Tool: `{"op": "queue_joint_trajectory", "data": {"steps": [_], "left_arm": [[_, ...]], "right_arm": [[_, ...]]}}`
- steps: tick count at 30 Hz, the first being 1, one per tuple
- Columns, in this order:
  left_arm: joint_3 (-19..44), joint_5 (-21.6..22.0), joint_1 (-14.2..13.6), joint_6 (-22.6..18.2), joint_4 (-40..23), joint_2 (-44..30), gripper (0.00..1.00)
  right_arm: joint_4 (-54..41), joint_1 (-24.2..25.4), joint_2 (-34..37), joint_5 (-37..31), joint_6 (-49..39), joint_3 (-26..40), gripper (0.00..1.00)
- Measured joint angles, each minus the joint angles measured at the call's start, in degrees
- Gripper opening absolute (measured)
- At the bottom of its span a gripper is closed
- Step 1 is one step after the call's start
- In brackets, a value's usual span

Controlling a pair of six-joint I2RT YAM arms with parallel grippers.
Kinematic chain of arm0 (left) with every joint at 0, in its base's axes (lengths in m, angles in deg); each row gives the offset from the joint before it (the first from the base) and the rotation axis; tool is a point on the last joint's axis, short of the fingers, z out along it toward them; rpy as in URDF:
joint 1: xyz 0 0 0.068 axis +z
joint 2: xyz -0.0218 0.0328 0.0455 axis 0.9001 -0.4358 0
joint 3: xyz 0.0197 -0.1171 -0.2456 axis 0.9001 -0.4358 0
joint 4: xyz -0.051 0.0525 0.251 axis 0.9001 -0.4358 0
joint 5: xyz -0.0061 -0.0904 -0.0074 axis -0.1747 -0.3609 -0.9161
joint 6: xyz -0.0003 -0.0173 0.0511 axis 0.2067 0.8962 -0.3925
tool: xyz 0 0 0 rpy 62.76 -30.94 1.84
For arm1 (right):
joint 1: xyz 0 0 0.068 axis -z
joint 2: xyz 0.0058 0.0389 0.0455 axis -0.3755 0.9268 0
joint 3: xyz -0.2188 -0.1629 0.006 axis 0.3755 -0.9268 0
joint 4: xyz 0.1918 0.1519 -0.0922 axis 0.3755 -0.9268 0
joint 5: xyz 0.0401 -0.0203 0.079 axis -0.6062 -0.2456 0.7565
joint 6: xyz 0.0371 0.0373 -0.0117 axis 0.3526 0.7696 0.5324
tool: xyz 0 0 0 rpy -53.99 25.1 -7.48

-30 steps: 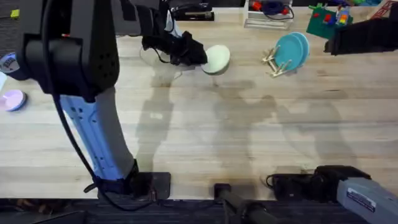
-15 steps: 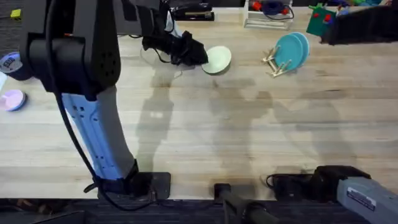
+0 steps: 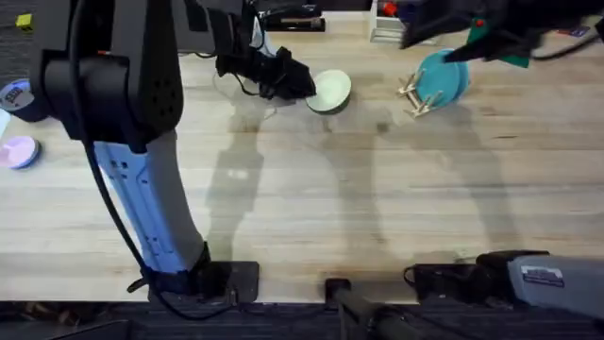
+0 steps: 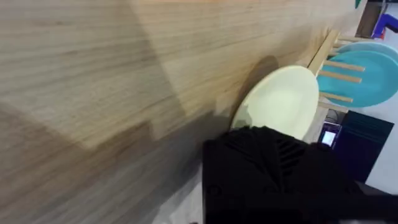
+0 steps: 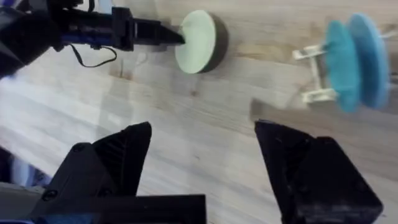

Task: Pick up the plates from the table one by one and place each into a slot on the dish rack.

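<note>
From overhead, the left gripper (image 3: pixel 300 83) sits at the far side of the table (image 3: pixel 311 208), pinching the edge of the cream-yellow plate (image 3: pixel 330 91), which is tilted up off the pale planks. Further right stands the dish rack (image 3: pixel 416 98), thin wooden dowels, with a teal-blue plate (image 3: pixel 440 79) upright in a slot and a paler blue plate (image 3: pixel 460 68) just behind it. The right arm (image 3: pixel 491 24) stretches dark and blurred across the far right, above the rack. A lilac disc (image 3: pixel 19 151) lies at the left edge, right beside a dark bowl, and bright toy blocks (image 3: pixel 510 52) show just beyond the rack.

On the left wrist view, the black finger (image 4: pixel 273 168) covers the lower rim of the cream-yellow plate (image 4: pixel 280 102); smooth, round, matte. Its shadow falls on the grained wood. The rack's dowels (image 4: pixel 339 81) cross the teal-blue plate (image 4: pixel 367 78) close beyond.

On the right wrist view, the right gripper (image 5: pixel 205 165) hangs with its black fingers (image 5: pixel 298 168) spread wide, nothing between them, wood below. Across the table the left gripper (image 5: pixel 158 34) grips the cream-yellow plate (image 5: pixel 196 42), standing on edge. The dish rack (image 5: pixel 314 71) holds the teal-blue plate (image 5: pixel 339 65) and the paler blue plate (image 5: pixel 370 59) side by side, upright.
</note>
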Motion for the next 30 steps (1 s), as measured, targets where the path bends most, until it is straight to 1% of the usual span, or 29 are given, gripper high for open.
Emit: {"op": "queue_joint_trajectory", "data": {"steps": [8,12,16,24,30], "left_arm": [[0.0,0.0,0.0,0.17,0.07,0.01,0.041],[0.0,0.0,0.0,0.2,0.15,0.0,0.04],[0.0,0.0,0.0,0.2,0.15,0.02,0.04],[0.0,0.01,0.0,0.2,0.15,0.01,0.04],[0.0,0.0,0.0,0.2,0.15,0.02,0.041]], "right_arm": [[9.42,-6.1,12.3,1.35,6.07,0.0,0.995],[14.07,-8.22,18.19,1.67,9.25,0.0,0.995],[16.63,-9.55,23.04,1.79,11.87,0.0,0.994],[18.63,-10.27,28.98,1.91,14.93,0.0,0.995],[23.3,-10.27,31.41,1.92,18.49,0.0,0.995]]}}
